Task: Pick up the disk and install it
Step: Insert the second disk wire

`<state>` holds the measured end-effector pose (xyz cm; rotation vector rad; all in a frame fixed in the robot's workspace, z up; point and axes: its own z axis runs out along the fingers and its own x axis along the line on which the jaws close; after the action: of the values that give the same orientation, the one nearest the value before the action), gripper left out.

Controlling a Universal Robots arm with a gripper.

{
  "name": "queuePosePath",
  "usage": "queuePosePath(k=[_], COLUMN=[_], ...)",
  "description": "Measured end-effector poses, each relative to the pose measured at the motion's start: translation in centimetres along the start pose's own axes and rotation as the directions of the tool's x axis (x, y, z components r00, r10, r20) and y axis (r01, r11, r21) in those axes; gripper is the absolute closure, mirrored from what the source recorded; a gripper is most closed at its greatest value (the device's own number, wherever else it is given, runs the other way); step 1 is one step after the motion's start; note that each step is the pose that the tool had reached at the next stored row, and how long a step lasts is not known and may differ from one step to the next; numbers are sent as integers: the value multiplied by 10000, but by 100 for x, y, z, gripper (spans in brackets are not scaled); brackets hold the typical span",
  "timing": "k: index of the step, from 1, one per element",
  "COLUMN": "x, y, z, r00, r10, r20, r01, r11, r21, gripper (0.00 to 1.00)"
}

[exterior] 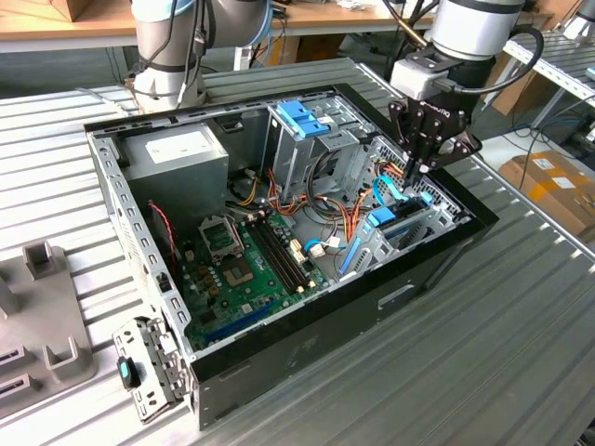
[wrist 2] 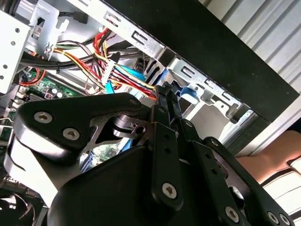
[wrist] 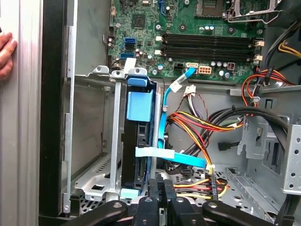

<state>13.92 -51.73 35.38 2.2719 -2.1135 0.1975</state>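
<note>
Ribbed metal table point(exterior: 521, 334) bearing open computer case point(exterior: 307, 344) and grey fixture blocks point(exterior: 42, 325).

Arm's fingers point(exterior: 420, 167) pressed together, pointing downward.

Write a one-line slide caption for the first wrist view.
Gripper, fingers together, poised above the blue-railed disk standing on edge in its metal bay, motherboard beyond.

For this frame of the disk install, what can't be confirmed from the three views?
- Disk: edge-on in its bay in the first wrist view; label face hidden by the bay walls, so full seating is unclear.
- End effector: in the exterior view, contact with the disk is too small to judge.
- End effector linkage blocks the bay in the second wrist view.
</note>
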Motion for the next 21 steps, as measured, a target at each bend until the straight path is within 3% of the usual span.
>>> queuePosePath(k=[3,4,5,11,21], x=[21,36,62,92,178], y=[12,22,40,86,126], z=[1,0,2,3,11], r00=[9998,9996,9995,9995,9994], r10=[17,29,46,58,136], r20=[204,296,328,319,312], r01=[-18,-32,-55,-71,-150], r11=[10000,9999,9996,9990,9989], r21=[46,107,284,436,440], gripper=[84,84,84,84,84])
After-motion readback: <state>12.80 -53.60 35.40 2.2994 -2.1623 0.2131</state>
